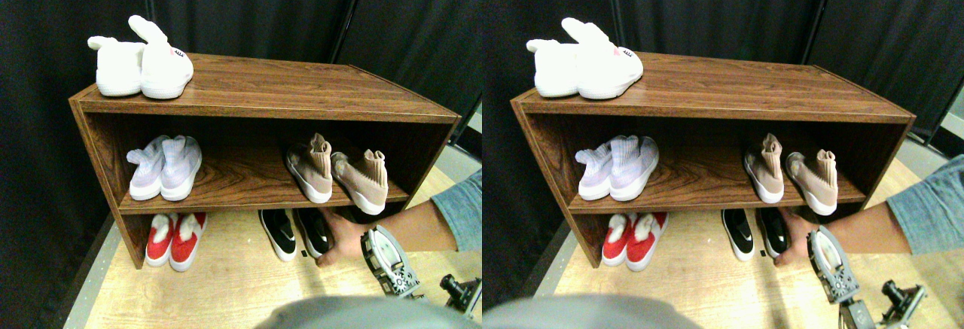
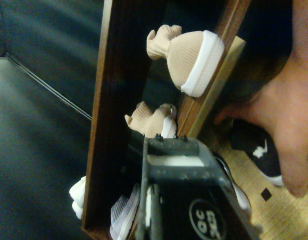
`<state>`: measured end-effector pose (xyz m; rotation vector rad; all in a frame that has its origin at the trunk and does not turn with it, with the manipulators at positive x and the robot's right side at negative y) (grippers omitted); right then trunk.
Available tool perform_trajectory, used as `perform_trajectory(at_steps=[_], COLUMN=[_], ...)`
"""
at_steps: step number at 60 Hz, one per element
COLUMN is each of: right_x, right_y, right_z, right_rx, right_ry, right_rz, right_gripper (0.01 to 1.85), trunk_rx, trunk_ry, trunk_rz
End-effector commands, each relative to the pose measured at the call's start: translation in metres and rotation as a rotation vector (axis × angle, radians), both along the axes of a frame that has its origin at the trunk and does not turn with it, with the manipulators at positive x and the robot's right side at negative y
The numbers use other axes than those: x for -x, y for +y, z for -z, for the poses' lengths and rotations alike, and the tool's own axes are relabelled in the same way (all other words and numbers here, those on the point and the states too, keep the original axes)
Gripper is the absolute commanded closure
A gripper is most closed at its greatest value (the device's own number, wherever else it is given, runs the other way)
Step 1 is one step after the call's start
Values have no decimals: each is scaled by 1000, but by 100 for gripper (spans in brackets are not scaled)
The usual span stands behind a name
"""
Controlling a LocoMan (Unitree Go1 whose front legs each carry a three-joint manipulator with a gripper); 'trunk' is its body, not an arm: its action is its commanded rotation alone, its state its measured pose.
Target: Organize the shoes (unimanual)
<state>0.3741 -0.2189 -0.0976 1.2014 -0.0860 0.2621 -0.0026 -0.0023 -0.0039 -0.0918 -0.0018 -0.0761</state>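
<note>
Two tan high-collar knit shoes point(image 1: 309, 169) point(image 1: 363, 181) with white soles stand on the right of the middle shelf, toes pointing toward the back and slightly apart. The wrist view shows both tan shoes point(image 2: 194, 55) point(image 2: 154, 121) too. Two low black slip-ons point(image 1: 279, 233) point(image 1: 315, 231) with white marks sit on the floor below them. A person's hand point(image 1: 343, 240) reaches in from the right and rests on the right black slip-on point(image 2: 256, 150). My right gripper point(image 1: 380, 252) hovers low at the front right, just beside that hand, holding nothing that I can see.
The brown wooden shelf unit point(image 1: 263, 111) carries white bunny slippers point(image 1: 143, 64) on top and pale lavender shoes point(image 1: 166, 167) on the middle shelf's left. Red shoes with white lining point(image 1: 175, 239) stand on the floor at lower left. Dark curtains hang behind.
</note>
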Motion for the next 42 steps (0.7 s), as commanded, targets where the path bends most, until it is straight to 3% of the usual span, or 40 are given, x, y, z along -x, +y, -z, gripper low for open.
perform_trajectory(at_steps=[1, 29, 42], right_x=[0, -1, 3], right_y=[3, 5, 0], right_z=[-7, -5, -13], right_rx=[5, -11, 1], right_ry=[-37, -38, -80], right_rz=[6, 10, 23], right_gripper=[180, 180, 180], trunk_rx=[8, 2, 0], trunk_ry=[22, 22, 16], trunk_rz=[-4, 5, 12])
